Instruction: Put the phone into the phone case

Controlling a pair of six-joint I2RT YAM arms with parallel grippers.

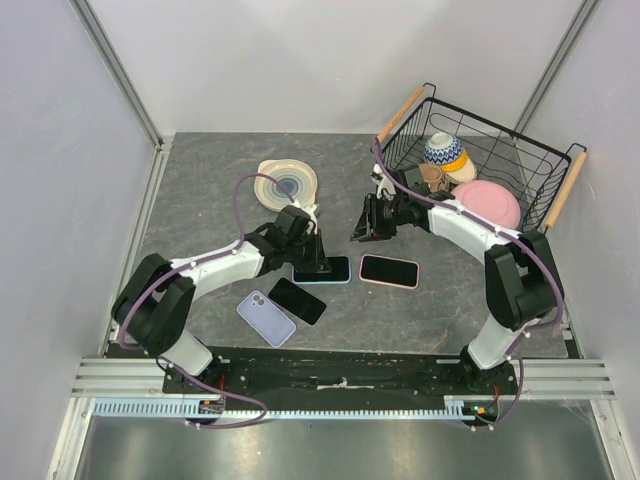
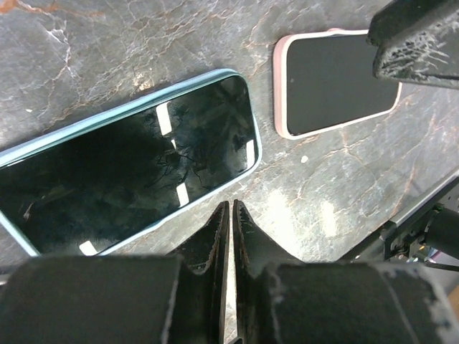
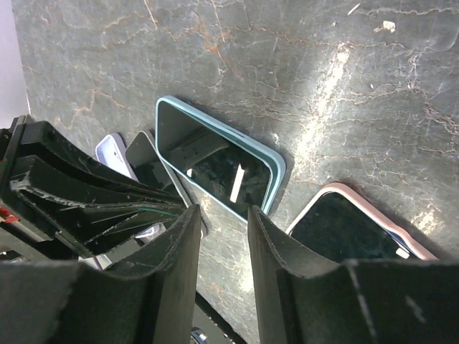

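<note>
- The left claw [image 2: 230, 215] has its fingers pressed together and grips nothing. Its tips sit at the long edge of the phone [image 2: 136, 168], near one corner. Whether they touch it I cannot tell.
- The phone lies face up inside the blue case [image 2: 257, 152] on the table [image 1: 200, 200], with the rim showing all round what is visible. It looks seated, or very nearly.
- The step in hand seems to be pressing the phone home. The way to do it well is to push straight down with the closed tips on the glass just inside the rim, working corner by corner. A sideways shove would slide the case along the smooth stone.
- The right claw [image 3: 224, 233] hangs above the table just beyond the blue case, fingers a little apart and empty. It could steady the far edge.
- A second phone in a pink case [image 2: 336, 82] lies just beside the blue one, not touching. It leaves little room for the right claw to come down between them.
- A bare black phone [image 1: 297, 300] and a lilac case [image 1: 265, 318] lie nearer the bases, under the left arm's reach.
- A plate [image 1: 287, 182] and a wire basket [image 1: 500, 122] of bowls stand farther off, out of the way.
</note>
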